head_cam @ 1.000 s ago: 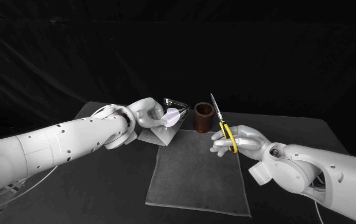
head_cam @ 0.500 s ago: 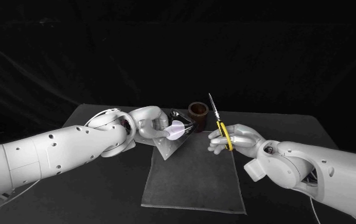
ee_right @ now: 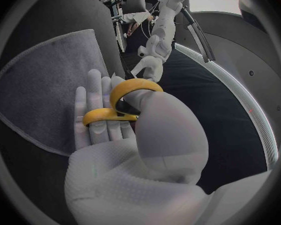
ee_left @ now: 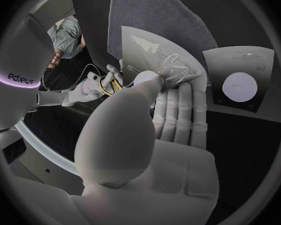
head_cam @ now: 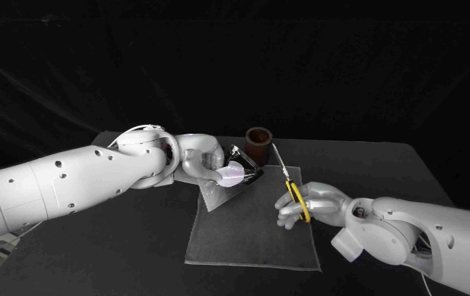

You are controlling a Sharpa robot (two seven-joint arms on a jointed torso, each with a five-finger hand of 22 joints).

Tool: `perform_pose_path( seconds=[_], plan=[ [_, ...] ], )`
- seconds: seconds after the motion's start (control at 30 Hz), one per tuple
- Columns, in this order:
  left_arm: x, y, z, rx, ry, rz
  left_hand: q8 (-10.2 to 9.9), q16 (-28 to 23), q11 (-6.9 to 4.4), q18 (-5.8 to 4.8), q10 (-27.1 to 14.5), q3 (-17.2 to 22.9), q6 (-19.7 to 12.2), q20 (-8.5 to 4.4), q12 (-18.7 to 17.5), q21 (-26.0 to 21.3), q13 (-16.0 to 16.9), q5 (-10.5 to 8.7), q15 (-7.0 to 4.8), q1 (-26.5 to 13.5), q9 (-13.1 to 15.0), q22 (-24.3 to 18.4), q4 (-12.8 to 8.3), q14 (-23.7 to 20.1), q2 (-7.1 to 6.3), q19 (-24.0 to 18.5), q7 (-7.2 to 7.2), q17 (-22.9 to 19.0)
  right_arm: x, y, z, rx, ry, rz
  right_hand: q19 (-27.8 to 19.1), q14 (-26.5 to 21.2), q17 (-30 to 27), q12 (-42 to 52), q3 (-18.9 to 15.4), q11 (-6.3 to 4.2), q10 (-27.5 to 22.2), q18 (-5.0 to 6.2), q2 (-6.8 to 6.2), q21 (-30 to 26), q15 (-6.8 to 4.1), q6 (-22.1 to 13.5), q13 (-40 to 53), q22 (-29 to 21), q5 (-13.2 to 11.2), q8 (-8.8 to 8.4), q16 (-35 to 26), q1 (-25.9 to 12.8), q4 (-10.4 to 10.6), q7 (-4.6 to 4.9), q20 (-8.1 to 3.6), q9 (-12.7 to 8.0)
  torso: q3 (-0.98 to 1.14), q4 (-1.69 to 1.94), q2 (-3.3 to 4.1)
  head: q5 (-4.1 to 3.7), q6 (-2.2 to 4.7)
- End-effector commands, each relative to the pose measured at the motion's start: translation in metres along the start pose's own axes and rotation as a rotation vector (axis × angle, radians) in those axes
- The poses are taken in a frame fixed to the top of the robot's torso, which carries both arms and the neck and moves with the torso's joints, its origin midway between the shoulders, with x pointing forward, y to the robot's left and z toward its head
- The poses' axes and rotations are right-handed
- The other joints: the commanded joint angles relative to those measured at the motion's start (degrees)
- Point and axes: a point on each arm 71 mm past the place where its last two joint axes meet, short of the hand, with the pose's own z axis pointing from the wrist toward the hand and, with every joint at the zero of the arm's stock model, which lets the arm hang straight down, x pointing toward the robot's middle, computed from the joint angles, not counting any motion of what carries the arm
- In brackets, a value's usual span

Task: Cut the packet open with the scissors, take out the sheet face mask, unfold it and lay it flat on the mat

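- The left hand (head_cam: 201, 161) pinches the packet (head_cam: 233, 174) above the mat's (head_cam: 257, 235) far left corner; its print is too small to read.
- The right hand (head_cam: 315, 206) grips the yellow-handled scissors (head_cam: 292, 189), fingers partly hiding the loops.

Black creased cloth backdrop (head_cam: 235, 51) hangs behind the bench and covers everything beyond both hands. It shows faint folds and one long horizontal crease high up. Flat matte black bench (head_cam: 392, 167) lies under the left hand (head_cam: 201, 161) and right hand (head_cam: 312, 204). Its far edge is near the left hand, its far corner well beyond the right hand. Light is dim, brightest on the bench near the hands.
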Motion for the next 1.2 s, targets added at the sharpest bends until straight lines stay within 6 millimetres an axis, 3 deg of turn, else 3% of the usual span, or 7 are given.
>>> perform_pose_path(
  seconds=[0.03,0.43,0.67,0.73,0.87,1.0,1.2],
  plan=[
    [0.004,-0.003,0.002,-0.005,0.128,0.022,-0.18,-0.4,0.04,0.76,0.33,6.83,0.43,-0.21,-0.12,0.2,-0.02,0.24,0.04,-0.08,-0.05,-0.01,-6.54,0.49,0.45,0.31,-0.04,-0.1,0.009,-0.01,-0.006,0.035,0.053,-0.039,-0.55,-0.82,-0.24,-0.9,0.44,-2.6,4.95,0.51,2.09,0.28,0.24,0.0,-0.37,0.21,-0.3,-0.62,-0.9,1.66,-0.28,0.4,0.16,0.21,-0.01,-0.07,-0.03,0.15,-0.44],
    [0.001,-0.001,0.001,-0.029,0.156,0.033,-0.45,-0.63,0.04,0.79,0.48,7.33,0.57,-0.31,-0.31,0.24,-0.05,0.24,0.0,-0.37,0.04,-0.08,-6.87,0.8,0.49,0.54,-0.1,-0.31,0.027,-0.044,-0.024,0.065,0.063,0.014,-1.32,-4.0,-2.02,-3.96,0.55,-1.43,3.06,0.41,3.04,2.21,1.67,-0.65,-2.93,1.52,-0.49,-2.79,-4.39,0.77,0.35,1.35,0.74,1.2,0.0,-0.23,-0.08,0.27,-1.71],
    [0.001,-0.004,0.003,-0.027,0.149,0.08,-0.57,-0.74,0.01,0.78,0.64,7.58,0.74,-0.36,-0.39,0.29,-0.05,0.24,-0.03,-0.63,0.13,-0.12,-7.06,1.05,0.44,0.71,-0.16,-0.42,0.036,-0.056,-0.029,0.097,0.076,0.057,-0.32,-5.4,-2.67,-3.84,-4.97,-0.73,0.73,0.54,-3.32,-0.25,2.61,-2.47,-5.16,-0.55,0.58,-4.86,-5.79,-6.55,4.89,1.8,1.36,2.14,-0.1,-0.19,-0.08,0.22,-2.55],
    [0.001,-0.004,0.003,-0.027,0.147,0.089,-0.58,-0.75,0.0,0.78,0.66,7.61,0.77,-0.37,-0.4,0.29,-0.05,0.24,-0.04,-0.66,0.14,-0.13,-7.08,1.08,0.42,0.73,-0.17,-0.43,0.038,-0.058,-0.029,0.106,0.081,0.062,-0.09,-5.75,-2.76,-3.83,-5.85,-0.49,0.3,0.53,-4.45,-0.78,2.78,-2.86,-5.51,-0.99,0.68,-5.38,-6.03,-7.47,5.71,2.05,1.48,2.17,-0.1,-0.17,-0.08,0.2,-2.72],
    [0.001,-0.004,0.005,-0.031,0.142,0.122,-0.64,-0.8,-0.02,0.79,0.75,7.76,0.85,-0.4,-0.44,0.32,-0.04,0.24,-0.07,-0.77,0.19,-0.15,-7.19,1.2,0.4,0.82,-0.21,-0.49,0.044,-0.061,-0.029,0.136,0.107,0.074,0.03,-7.88,-3.35,-3.75,-11.49,1.09,-2.36,0.44,-8.5,-3.06,3.89,-4.96,-6.76,-2.73,-0.08,-7.3,-7.29,-11.16,9.6,3.35,2.22,2.38,-0.07,-0.17,-0.1,0.18,-3.04],
    [0.001,-0.005,0.007,-0.031,0.136,0.139,-0.68,-0.84,-0.04,0.79,0.81,7.87,0.91,-0.42,-0.47,0.33,-0.04,0.24,-0.09,-0.87,0.23,-0.17,-7.25,1.29,0.38,0.89,-0.22,-0.52,0.05,-0.062,-0.028,0.158,0.12,0.076,-0.62,-10.25,-4.2,-3.45,-17.71,2.11,-5.05,0.46,-9.62,-5.38,4.87,-7.04,-7.4,-4.4,-0.51,-8.0,-7.83,-12.69,13.52,4.42,3.1,3.27,-0.03,-0.14,-0.06,0.32,-3.36],
    [0.0,-0.008,0.01,-0.023,0.125,0.154,-0.76,-0.88,-0.07,0.8,0.9,8.05,1.0,-0.46,-0.51,0.36,-0.03,0.24,-0.13,-1.0,0.29,-0.2,-7.37,1.44,0.36,1.01,-0.25,-0.58,0.057,-0.061,-0.027,0.166,0.143,0.077,-0.15,-11.15,-4.58,-2.68,-22.26,2.35,-5.92,0.49,-8.94,-6.54,5.1,-8.1,-7.31,-5.39,-0.53,-7.77,-7.24,-11.66,16.34,4.68,3.32,4.47,-0.03,-0.11,-0.01,0.41,-3.77]
  ],
)
